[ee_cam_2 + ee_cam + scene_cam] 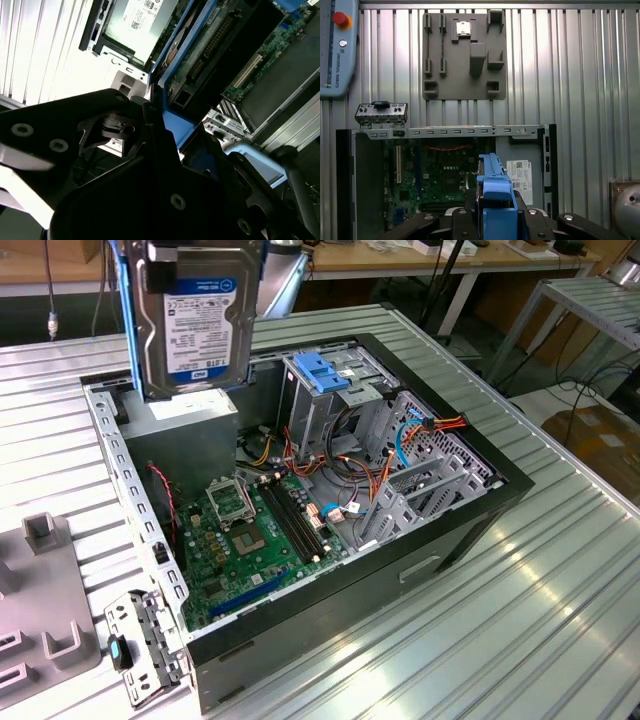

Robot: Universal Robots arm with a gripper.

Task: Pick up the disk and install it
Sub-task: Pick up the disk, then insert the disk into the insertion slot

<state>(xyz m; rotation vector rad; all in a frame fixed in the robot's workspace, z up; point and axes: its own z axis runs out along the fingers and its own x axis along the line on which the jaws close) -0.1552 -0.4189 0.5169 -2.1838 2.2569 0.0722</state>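
Gripper: black robot gripper [496, 224], jaws clamped from both sides on the disk [193, 325] — a flat rectangular black-and-silver metal hard drive with a white label, blue band and blue plastic side rails
Disk position: upright in the air above the case, label facing the exterior view
Under the disk: large grey metal box with a white sticker [185, 430], in a corner of the case
Case: open black computer case [470, 525] lying flat, green motherboard [250, 530] on its floor
Cage: metal cage with a blue plastic top [325, 375], to the exterior view's right of the disk — apart from it
Table: ribbed silver metal table [530, 640] bearing the case
Outside the case: grey plastic fixture plate [465, 55]; small perforated metal bracket [381, 112] just beside the case wall
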